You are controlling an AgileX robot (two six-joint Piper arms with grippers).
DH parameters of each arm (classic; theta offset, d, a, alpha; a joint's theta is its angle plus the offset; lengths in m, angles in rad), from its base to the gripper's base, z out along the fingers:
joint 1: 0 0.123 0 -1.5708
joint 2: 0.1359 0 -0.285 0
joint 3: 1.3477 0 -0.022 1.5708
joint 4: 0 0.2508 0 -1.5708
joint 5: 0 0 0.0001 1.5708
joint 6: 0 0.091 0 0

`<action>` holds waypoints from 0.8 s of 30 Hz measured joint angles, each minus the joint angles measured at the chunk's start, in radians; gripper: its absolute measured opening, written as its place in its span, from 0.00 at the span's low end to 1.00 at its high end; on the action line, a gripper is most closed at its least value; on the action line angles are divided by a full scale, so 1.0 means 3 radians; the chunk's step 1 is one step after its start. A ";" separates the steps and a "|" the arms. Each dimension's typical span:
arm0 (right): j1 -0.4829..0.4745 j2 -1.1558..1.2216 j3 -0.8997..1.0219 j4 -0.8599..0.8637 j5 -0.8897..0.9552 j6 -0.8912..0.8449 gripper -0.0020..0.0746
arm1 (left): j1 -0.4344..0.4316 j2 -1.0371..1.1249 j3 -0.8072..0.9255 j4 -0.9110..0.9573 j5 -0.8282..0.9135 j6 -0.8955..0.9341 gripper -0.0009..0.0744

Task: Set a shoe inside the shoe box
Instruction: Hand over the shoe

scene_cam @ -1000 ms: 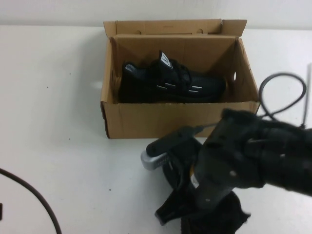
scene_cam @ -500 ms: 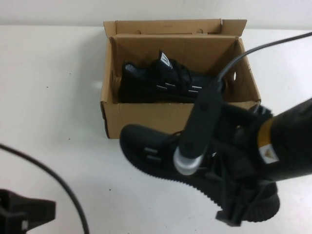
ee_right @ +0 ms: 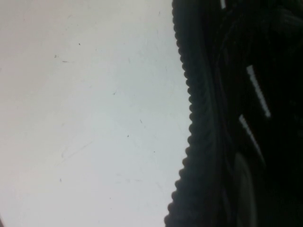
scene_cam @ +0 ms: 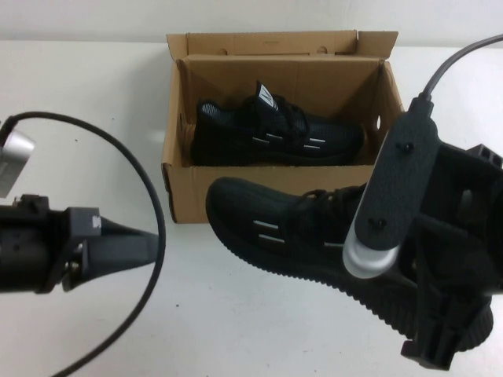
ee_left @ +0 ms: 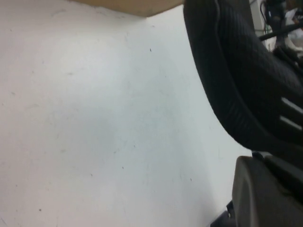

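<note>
A black knit shoe (scene_cam: 275, 224) with white dash marks hangs over the table just in front of the shoe box (scene_cam: 236, 192), toe pointing left. My right gripper (scene_cam: 428, 259) is shut on its heel end, and the front finger shows against the shoe. In the right wrist view the ridged sole (ee_right: 203, 118) fills the right side. The brown cardboard box stands open at the back centre, with a look-alike shoe (scene_cam: 275, 133) lying inside. My left gripper (scene_cam: 149, 236) is shut and empty at the left, pointing at the held shoe's toe (ee_left: 246, 80).
A black cable (scene_cam: 153, 188) loops above the left arm. A grey cable (scene_cam: 452, 59) rises from the right wrist. The box's lid flap (scene_cam: 275, 43) stands up at the back. White table (scene_cam: 78, 102) lies to the left of the box.
The right arm has lifted the shoe from the table's front edge and carried it up toward the box front. The left arm has come into view from the lower left.
</note>
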 joint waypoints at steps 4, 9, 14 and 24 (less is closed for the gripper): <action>0.0000 0.0000 0.0000 0.0000 0.0025 0.0000 0.02 | 0.0000 0.0132 0.0000 -0.0053 -0.0193 0.0000 0.06; 0.0000 -0.0003 0.0000 0.0070 0.0001 -0.0013 0.02 | 0.0000 0.0225 0.0000 -0.0280 -0.0238 -0.0129 0.44; 0.0000 -0.0003 0.0000 0.0336 -0.0144 -0.0173 0.02 | 0.0000 0.0233 -0.0006 -0.0582 -0.0193 -0.0170 0.75; 0.0000 -0.0003 0.0000 0.0577 -0.0351 -0.0346 0.02 | 0.0000 0.0233 -0.0006 -0.0655 -0.0214 -0.0202 0.82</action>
